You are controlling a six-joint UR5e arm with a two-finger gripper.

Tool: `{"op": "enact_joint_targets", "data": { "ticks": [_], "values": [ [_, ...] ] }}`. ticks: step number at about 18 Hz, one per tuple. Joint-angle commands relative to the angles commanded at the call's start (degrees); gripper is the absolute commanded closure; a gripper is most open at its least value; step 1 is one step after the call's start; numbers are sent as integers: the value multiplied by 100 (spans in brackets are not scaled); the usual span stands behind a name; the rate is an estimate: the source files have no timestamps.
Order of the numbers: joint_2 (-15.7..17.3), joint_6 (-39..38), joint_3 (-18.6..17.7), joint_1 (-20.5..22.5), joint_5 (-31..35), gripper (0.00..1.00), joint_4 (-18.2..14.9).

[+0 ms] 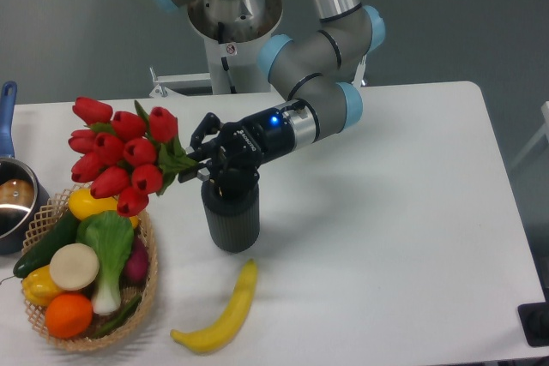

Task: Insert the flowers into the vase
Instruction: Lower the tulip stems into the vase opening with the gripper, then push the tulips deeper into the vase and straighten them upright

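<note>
The flowers [118, 153] are a bunch of red tulip buds with green leaves, held nearly sideways with the buds pointing left, above the basket's far rim. My gripper [208, 159] is shut on their stems, just above the left edge of the vase's mouth. The vase [231, 216] is a dark ribbed cylinder standing upright on the white table, directly below my gripper. The stem ends are hidden behind my fingers and the vase's rim, so whether they are inside the mouth cannot be told.
A woven basket [147, 285] of vegetables and fruit sits at the front left, under the tulip buds. A yellow banana [225, 313] lies in front of the vase. A pot with a blue handle [10, 196] stands at the left edge.
</note>
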Motion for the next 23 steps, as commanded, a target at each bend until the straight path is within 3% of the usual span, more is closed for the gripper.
{"op": "enact_joint_targets", "data": {
  "ticks": [5, 17, 23],
  "values": [
    [0, 0, 53, 0, -264, 75, -9],
    [9, 149, -439, 53, -844, 75, 0],
    [-193, 438, -456, 9, -1116, 75, 9]
  ]
}}
